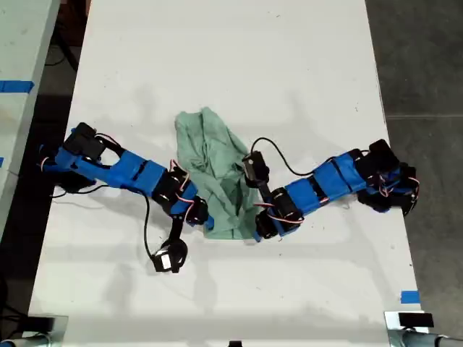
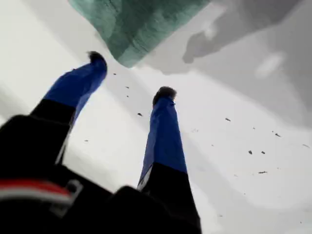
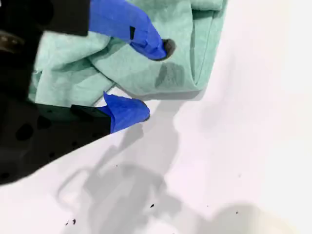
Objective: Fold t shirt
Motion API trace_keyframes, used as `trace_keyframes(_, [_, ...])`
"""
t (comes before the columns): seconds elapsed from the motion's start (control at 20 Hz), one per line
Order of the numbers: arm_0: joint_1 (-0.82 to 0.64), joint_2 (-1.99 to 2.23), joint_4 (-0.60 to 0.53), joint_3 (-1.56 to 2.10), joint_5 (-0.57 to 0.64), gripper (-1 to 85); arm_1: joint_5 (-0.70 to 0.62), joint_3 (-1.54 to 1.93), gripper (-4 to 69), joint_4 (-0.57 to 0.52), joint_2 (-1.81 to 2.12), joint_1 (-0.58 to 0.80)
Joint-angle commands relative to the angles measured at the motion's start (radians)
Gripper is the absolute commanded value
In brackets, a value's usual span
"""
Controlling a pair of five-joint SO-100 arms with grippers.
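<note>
T shirt (image 1: 215, 170) bunched between both arms' tools.

T shirt (image 2: 136, 24) cut off by first wrist view's edge; arms (image 1: 289, 202) hide part of it.

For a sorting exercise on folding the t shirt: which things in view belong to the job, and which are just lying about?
Job: t shirt, my first gripper, my second gripper, table.
Lying about: blue tape, side table.
</note>
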Motion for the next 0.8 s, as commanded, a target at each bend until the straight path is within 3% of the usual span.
trace_keyframes(0.0, [-0.060,0.009,-0.026,-0.064,0.071,19.5,-0.041,-0.071,33.7,-0.035,0.011,0.054])
trace_keyframes(0.2, [-0.098,0.003,-0.066,-0.066,0.123,19.0,-0.066,-0.049,30.8,-0.080,-0.005,0.094])
trace_keyframes(0.45, [-0.043,-0.112,-0.173,-0.058,0.029,18.4,-0.067,-0.040,30.6,-0.187,-0.112,0.100])
trace_keyframes(0.55, [-0.009,-0.110,-0.201,-0.058,-0.002,14.7,-0.063,-0.037,25.3,-0.189,-0.121,0.095])
trace_keyframes(0.6, [0.002,-0.101,-0.209,-0.058,-0.008,7.0,-0.063,-0.035,15.3,-0.187,-0.121,0.095])
trace_keyframes(0.65, [0.009,-0.086,-0.210,-0.058,-0.020,-0.1,-0.060,-0.034,0.5,-0.189,-0.121,0.095])
trace_keyframes(0.75, [0.025,-0.055,-0.221,-0.060,-0.020,-0.2,-0.064,-0.043,0.6,-0.192,-0.127,0.094])
